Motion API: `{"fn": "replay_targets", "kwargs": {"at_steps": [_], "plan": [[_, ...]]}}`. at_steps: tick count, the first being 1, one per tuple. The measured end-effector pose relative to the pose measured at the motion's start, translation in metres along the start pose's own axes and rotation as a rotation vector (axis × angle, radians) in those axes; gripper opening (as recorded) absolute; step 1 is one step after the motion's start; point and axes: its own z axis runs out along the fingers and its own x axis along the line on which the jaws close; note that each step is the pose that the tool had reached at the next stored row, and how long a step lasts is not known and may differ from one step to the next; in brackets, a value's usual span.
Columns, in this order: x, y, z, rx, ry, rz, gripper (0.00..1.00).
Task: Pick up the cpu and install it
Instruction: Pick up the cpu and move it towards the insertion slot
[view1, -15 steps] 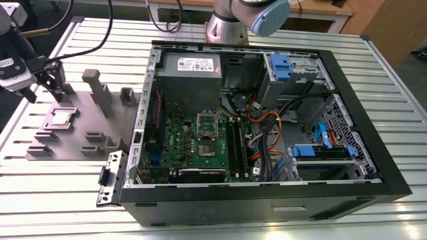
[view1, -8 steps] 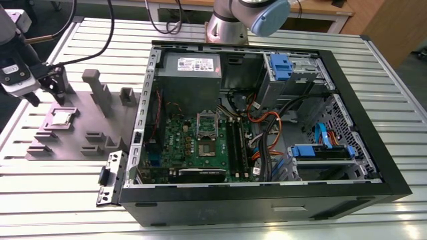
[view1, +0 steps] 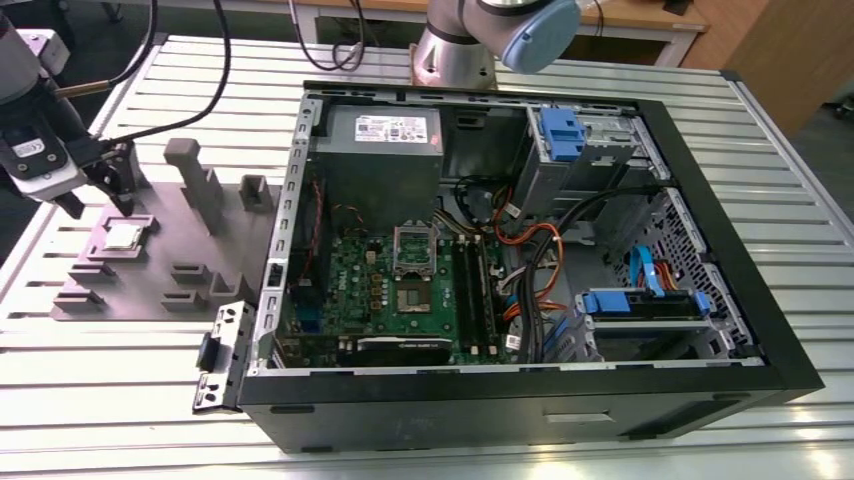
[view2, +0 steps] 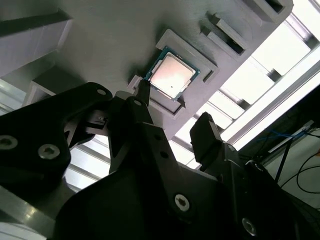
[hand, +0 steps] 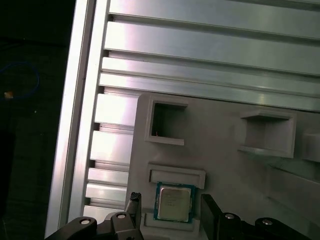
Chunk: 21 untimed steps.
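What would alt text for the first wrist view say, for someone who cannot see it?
A small square cpu with a silver-grey top lies in a pocket of a grey plastic tray, with the open gripper poised over it, one dark finger on either side. The tray rests on a ribbed aluminium table.

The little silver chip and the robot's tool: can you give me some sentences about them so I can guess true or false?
1. The small flat silver-grey square cpu lies in a pocket of the grey plastic tray. True.
2. The black two-fingered tool holds the cpu up in the air. False: its fingers stand apart, one on each side of the cpu, which lies in the tray.
3. The black computer case is open, showing a green motherboard. True.
4. The tray stands inside the case. False: it lies on the ribbed metal table, at the exterior view's left of the case.
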Motion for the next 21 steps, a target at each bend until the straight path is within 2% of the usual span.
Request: {"fn": "replay_targets", "kwargs": {"at_steps": [4,21], "plan": [[-0.0015,-0.0011,0.0016,-0.0001,-0.0001,0.0,0.59],[-0.0021,-0.0031,0.031,0.0001,-0.0009,0.026,0.59]]}}
